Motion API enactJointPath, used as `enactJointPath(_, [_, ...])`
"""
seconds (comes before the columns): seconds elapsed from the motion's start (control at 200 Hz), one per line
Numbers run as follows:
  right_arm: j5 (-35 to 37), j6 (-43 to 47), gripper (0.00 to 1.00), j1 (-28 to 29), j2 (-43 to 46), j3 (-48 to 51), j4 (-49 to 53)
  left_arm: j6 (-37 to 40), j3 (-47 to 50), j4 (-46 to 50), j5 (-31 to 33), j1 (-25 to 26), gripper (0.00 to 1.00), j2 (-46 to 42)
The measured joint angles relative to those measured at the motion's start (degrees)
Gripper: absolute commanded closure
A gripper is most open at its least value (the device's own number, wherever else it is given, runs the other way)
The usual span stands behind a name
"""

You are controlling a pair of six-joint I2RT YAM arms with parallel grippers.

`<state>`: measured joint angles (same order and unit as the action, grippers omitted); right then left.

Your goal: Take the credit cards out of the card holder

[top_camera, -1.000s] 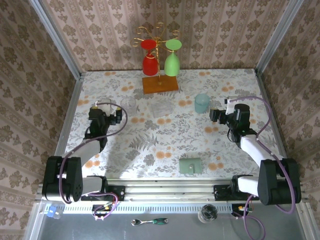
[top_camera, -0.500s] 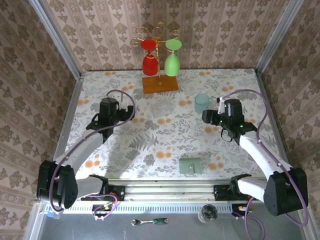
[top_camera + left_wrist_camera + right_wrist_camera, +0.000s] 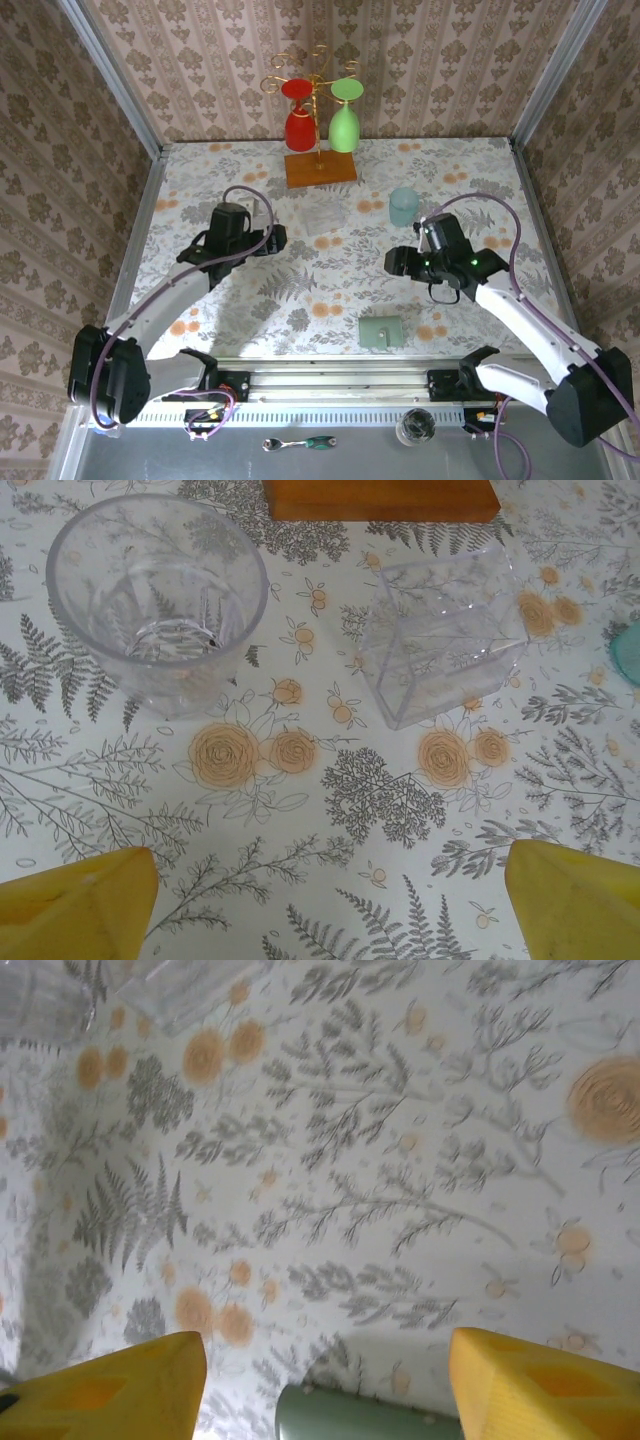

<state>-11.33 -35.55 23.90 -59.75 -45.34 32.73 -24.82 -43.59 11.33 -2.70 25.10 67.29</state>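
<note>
Two claws in play, both empty. Left claw [image 3: 273,240] hangs over the left-middle of the bench [image 3: 470,170], jaws spread wide with nothing between them; its wrist view looks down past the yellow fingertips [image 3: 80,905] at a clear tumbler [image 3: 158,600] and a clear plastic tray [image 3: 440,630], with the orange wooden base plate [image 3: 380,498] beyond. Card holder [image 3: 380,331] lies flat and folded shut at the near edge, right of centre, well apart from the left claw. No credit cards can be seen, so presumably all are inside. Right claw [image 3: 397,262] hovers nearer to it, jaws parted, gripping nothing; in its wrist view the holder's green edge [image 3: 365,1418] sits at the bottom between the fingertips. Teal cup [image 3: 403,206] stands behind that claw. Judged step: the approach, with the holder untouched. Next move needs the right claw brought down onto the holder to pin or lift it, and the left brought across to open the flap. Against the frame a second ago: both arms have swung in from the bench's sides, the right claw has left the cup and come nearer with its jaws somewhat narrower, and the holder has not moved.
</note>
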Motion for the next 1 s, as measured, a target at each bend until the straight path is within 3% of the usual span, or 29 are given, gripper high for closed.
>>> enactJointPath(0.28, [-1.57, -13.90, 0.29, 7.74, 4.57, 2.16, 2.05, -6.97, 0.94, -1.81, -6.43, 0.94, 0.13, -0.74])
enactJointPath(0.405, [-2.21, -17.00, 0.28, 12.22, 4.87, 3.19, 3.28, -8.74, -0.07, -1.90, -10.64, 4.02, 0.17, 3.23])
enactJointPath(0.675, [-2.91, -22.84, 0.25, 22.69, 5.05, 11.06, 3.34, -11.76, -2.58, -2.78, -15.37, 9.20, 0.15, 11.54])
enactJointPath(1.0, [-4.59, -27.30, 0.21, 24.90, 5.75, 20.04, -2.10, -13.42, -2.69, -4.55, -16.22, 10.49, 0.14, 14.29])
